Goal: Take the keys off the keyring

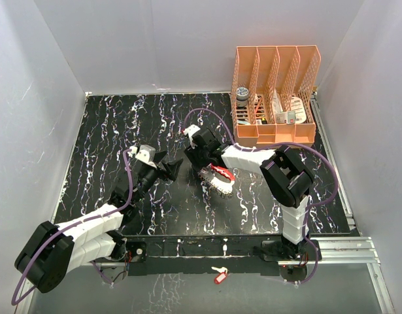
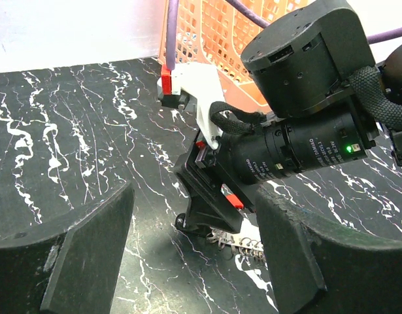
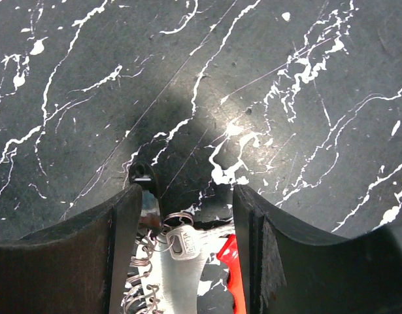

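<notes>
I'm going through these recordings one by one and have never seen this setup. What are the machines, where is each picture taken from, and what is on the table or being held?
Two robot arms are bolted at the near edge of a black marbled table. The overhead picture looks down from above and behind them. The other two come from small cameras on the wrists, each showing its own dark fingers at the bottom.

The left gripper is open and empty, pointing at the other arm. The right gripper is lowered over the keys, a silvery bunch lying on the table between its open fingers. The keyring with its red piece lies there too. Nothing looks gripped.

At the back right stands an orange file rack holding small items. A lone key with a red tag lies on the front rail.
</notes>
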### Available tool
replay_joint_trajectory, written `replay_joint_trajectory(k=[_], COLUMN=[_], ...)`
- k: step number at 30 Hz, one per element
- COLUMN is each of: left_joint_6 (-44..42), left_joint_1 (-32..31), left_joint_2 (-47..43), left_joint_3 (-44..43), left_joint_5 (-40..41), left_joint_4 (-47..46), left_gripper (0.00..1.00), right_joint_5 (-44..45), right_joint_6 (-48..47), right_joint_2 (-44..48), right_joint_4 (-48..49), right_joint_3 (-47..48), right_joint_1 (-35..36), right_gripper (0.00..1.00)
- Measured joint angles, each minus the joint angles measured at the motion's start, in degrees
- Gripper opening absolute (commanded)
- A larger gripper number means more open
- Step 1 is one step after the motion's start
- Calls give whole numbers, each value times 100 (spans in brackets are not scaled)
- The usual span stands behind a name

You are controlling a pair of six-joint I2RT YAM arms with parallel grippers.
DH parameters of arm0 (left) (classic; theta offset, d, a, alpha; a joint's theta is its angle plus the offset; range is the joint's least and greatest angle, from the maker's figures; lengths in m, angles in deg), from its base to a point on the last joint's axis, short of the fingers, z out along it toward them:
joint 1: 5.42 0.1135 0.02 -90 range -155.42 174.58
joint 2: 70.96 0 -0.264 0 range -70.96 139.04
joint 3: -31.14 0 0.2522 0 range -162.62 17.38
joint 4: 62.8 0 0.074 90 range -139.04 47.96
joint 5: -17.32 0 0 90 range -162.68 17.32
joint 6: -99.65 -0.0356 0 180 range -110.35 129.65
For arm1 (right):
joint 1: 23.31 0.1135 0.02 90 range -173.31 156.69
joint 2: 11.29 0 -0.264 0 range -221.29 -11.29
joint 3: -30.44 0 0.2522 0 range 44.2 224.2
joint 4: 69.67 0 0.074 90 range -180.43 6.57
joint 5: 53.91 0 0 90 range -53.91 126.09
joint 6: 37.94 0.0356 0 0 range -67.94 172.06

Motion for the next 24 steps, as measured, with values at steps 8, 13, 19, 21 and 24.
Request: replay_joint_trajectory(k=[8, 13, 19, 21, 24], left_joint_6=[2, 2, 2, 2, 2], left_joint_1=[0, 0, 0, 0, 0], left_joint_2=[0, 0, 0, 0, 0], left_joint_3=[0, 2, 4, 4, 13], left_joint_5=[20, 39, 57, 76, 125], left_joint_4=[-2, -4, -4, -4, -13], left_gripper=[73, 73, 73, 73, 73], right_joint_5=[-352, -564, -826, -887, -929], right_joint_6=[46, 131, 249, 299, 345], right_joint_2=[0, 0, 0, 0, 0], right_joint_4=[7, 2, 2, 7, 72], right_joint_3=[-92, -162, -219, -229, -278], right_joint_1=[2, 2, 4, 4, 4], right_gripper=[54, 37, 21, 6, 0])
